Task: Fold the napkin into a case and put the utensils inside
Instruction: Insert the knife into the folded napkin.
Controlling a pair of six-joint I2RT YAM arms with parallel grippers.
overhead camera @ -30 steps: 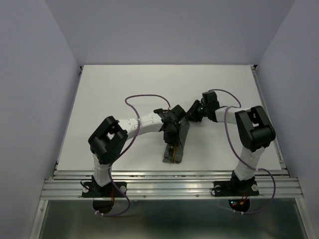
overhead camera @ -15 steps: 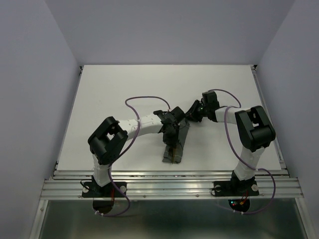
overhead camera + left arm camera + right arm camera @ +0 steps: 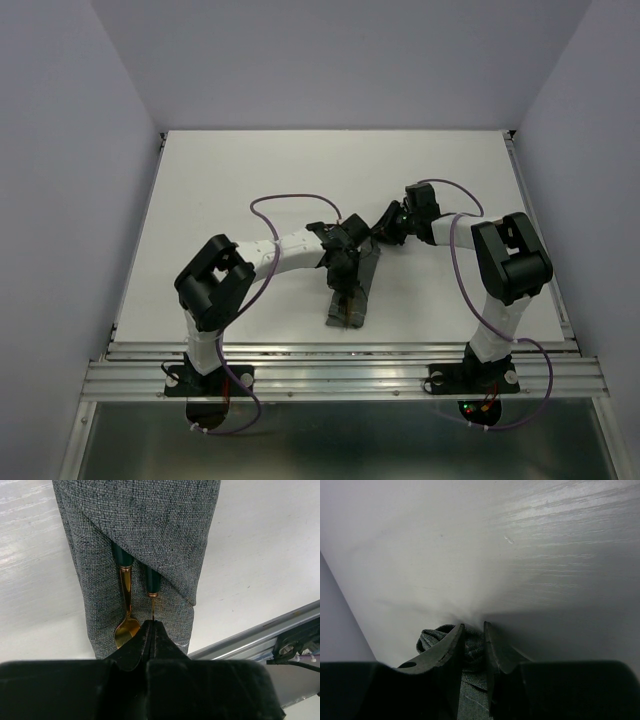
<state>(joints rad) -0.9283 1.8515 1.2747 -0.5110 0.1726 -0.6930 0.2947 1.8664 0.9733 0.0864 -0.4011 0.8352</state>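
Case [image 3: 145,520] braced: your right gripper [image 3: 473,636] pinches its far end so left gripper [image 3: 151,630], clenched apparently on one utensil [image 3: 152,586], can seat it.

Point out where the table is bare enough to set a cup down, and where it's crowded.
Bare: the far strip of the table along the back wall, and its left side beyond the left arm. Crowded: the middle, where the left gripper and right gripper grip the case and utensils.
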